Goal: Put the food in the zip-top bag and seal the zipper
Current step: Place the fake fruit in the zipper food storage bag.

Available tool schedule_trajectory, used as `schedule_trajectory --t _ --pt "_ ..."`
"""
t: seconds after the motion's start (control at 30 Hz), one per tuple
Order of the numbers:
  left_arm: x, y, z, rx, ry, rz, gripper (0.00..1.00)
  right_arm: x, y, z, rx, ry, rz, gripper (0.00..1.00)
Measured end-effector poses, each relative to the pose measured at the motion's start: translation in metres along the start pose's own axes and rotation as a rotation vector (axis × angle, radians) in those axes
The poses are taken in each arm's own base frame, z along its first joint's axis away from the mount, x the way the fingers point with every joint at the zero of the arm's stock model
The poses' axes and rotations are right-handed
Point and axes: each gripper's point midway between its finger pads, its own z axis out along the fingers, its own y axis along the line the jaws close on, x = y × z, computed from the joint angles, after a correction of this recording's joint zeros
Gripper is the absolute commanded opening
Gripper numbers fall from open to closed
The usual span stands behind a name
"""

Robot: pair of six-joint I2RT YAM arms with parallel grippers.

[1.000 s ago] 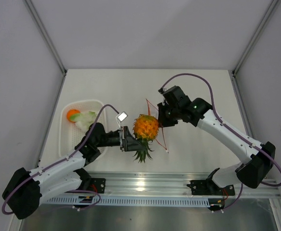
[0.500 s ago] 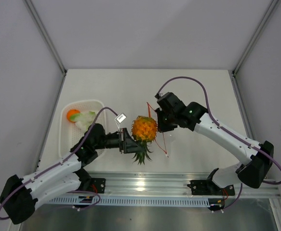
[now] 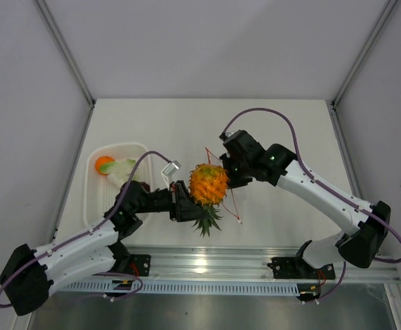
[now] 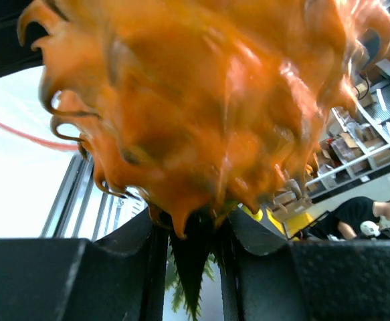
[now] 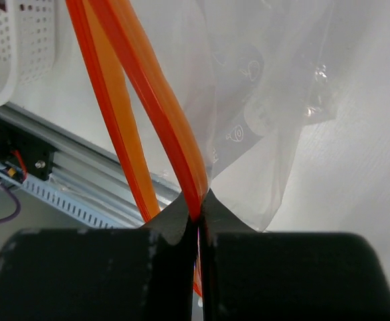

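1. Over the table [image 3: 289, 124], seen from the top: pineapple [image 3: 208, 183] grasped at its leafy end by the left gripper [image 3: 185, 201], leaves pointing toward the near edge. Just right of the pineapple, right gripper [image 3: 232, 175] clenched on the zipper [image 3: 232, 199] of the zip-top bag [image 3: 217, 159], with thin red lines running past the fruit's right side. Well left of the pineapple: white mesh basket [image 3: 100, 199] holding the round orange fruit [image 3: 104, 163] and the leafy vegetable [image 3: 122, 169].
2. Left wrist: fills most of the view with the blurred orange pineapple [image 4: 208, 100]; black fingers [image 4: 67, 277] pressing either side of its lower end, dark green leaves [image 4: 189, 267] between them.
3. Right wrist: jaws closed tight on the red-orange zipper [image 5: 148, 93], the second strip parted beside it; clear bag [image 5: 261, 100] film crumpled to the right. Pineapple just showing at the lower left of this view.
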Motion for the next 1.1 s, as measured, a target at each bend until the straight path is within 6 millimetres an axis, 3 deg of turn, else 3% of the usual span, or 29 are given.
schedule_trajectory --t 0.3,0.53,0.73,0.97,1.1 --pt "0.000 0.014 0.015 0.075 -0.014 -0.004 0.01 -0.006 0.017 -0.012 -0.175 0.020 0.074 0.00" --pt "0.006 0.029 0.015 0.020 -0.020 -0.063 0.01 -0.013 0.020 -0.022 -0.243 0.006 0.115 0.00" --pt "0.019 0.062 0.010 -0.167 0.011 -0.177 0.01 -0.020 0.015 -0.031 -0.247 -0.039 0.134 0.00" --pt "0.010 0.075 0.003 -0.402 0.041 -0.229 0.01 -0.020 0.011 -0.027 -0.179 -0.076 0.086 0.00" --pt "0.015 0.084 -0.006 -0.533 0.100 -0.278 0.00 -0.016 0.012 -0.025 -0.141 -0.090 0.020 0.00"
